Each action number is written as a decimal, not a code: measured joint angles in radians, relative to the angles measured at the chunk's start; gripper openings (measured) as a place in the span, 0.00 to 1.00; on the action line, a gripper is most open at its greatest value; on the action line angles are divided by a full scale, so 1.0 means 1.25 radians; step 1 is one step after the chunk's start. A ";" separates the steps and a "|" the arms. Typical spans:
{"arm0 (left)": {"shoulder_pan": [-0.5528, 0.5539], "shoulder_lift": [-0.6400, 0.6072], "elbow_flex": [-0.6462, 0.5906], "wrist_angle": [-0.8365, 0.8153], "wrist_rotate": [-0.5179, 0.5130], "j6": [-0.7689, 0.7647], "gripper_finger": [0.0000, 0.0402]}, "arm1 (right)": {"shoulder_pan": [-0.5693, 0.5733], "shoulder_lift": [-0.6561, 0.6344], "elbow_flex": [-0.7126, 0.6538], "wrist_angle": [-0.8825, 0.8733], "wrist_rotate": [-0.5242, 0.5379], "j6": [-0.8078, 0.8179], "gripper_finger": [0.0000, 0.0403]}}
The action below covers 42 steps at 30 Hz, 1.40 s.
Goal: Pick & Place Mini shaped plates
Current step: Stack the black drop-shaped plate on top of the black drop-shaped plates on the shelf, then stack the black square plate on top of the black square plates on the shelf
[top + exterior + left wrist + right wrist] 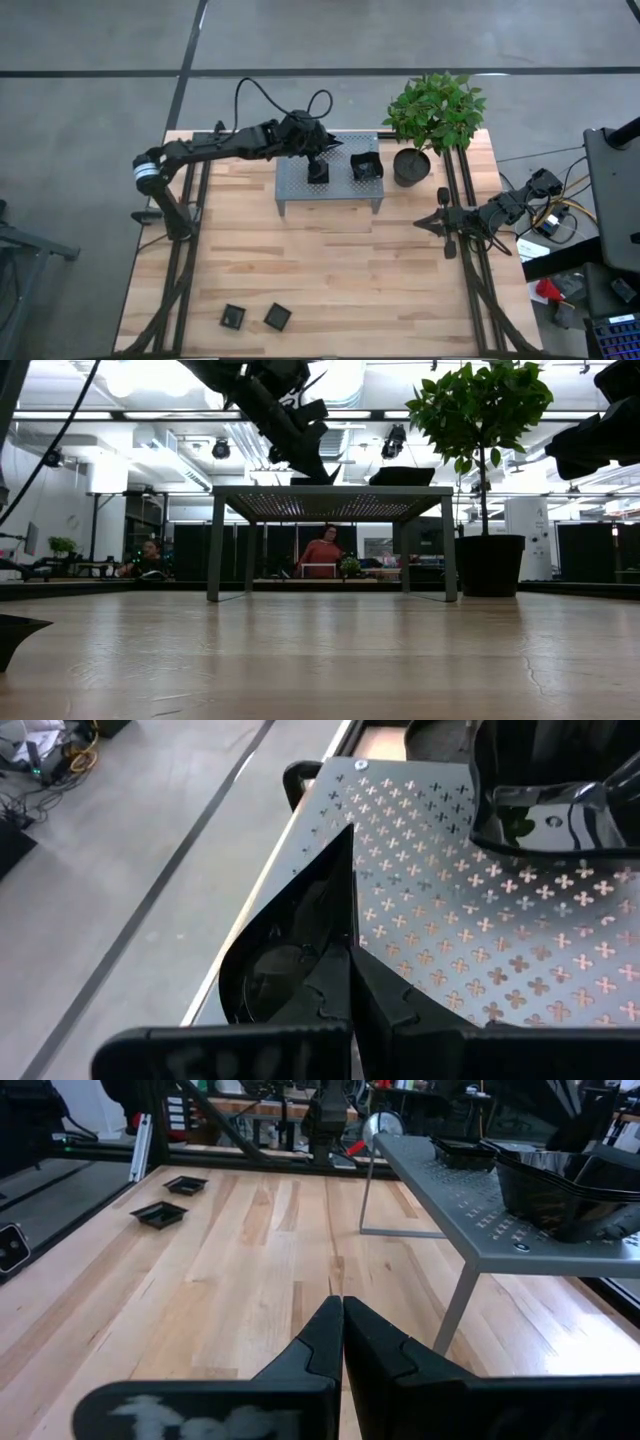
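Observation:
My left gripper (316, 158) (350, 960) reaches over the grey perforated stand (300, 190) (450, 920) and is shut on a small black plate (316, 173) (285, 945). A stack of larger wavy-edged black plates (366, 166) (550, 805) sits flat on the stand's right half. Two more small black plates (233, 316) (277, 317) lie flat on the table near its near edge, also seen in the right wrist view (160, 1212) (186, 1183). My right gripper (443, 222) (342, 1320) waits shut at the table's right side, touching nothing. My left gripper pinches the small plate's rim (346, 905) between its two fingers, coming from above and slanting down. The plate sits tilted in the hold, one corner (350, 832) raised. In the low view its underside (312, 478) is at the stand's top; whether it rests there, I cannot tell.
A black round pot (411, 167) (490, 565) with a leafy green plant stands right of the stand at the far right. Bare wood (330, 260) lies between the stand and the near plates. Metal rails run along both table sides. People sit in the room behind.

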 joint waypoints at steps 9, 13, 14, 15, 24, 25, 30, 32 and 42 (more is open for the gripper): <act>0.000 -0.009 0.002 -0.012 -0.022 0.009 0.00 | 0.000 0.000 0.000 0.000 0.000 0.000 0.02; 0.000 -0.009 0.002 -0.023 -0.022 0.010 0.00 | 0.000 0.000 0.000 0.000 0.000 0.000 0.02; 0.000 -0.009 0.002 -0.023 -0.022 0.010 0.00 | 0.000 0.000 0.000 0.000 0.000 0.000 0.02; 0.000 -0.009 0.002 -0.023 -0.022 0.010 0.00 | 0.000 0.000 0.000 0.000 0.000 0.000 0.02; 0.000 -0.009 0.001 -0.034 -0.022 0.009 0.00 | 0.000 0.000 0.000 0.000 0.000 0.000 0.02; 0.000 -0.009 0.001 -0.034 -0.023 0.012 0.00 | 0.000 0.000 0.000 0.000 0.000 0.000 0.02; 0.000 -0.009 0.001 -0.040 -0.022 0.027 0.00 | 0.000 0.000 0.000 0.000 0.000 0.000 0.02; 0.000 -0.009 0.001 -0.039 -0.022 0.030 0.00 | 0.000 0.000 0.000 0.000 0.000 0.000 0.02; -0.001 -0.010 0.003 -0.041 -0.017 0.034 0.13 | 0.000 0.000 0.000 0.000 0.000 0.000 0.02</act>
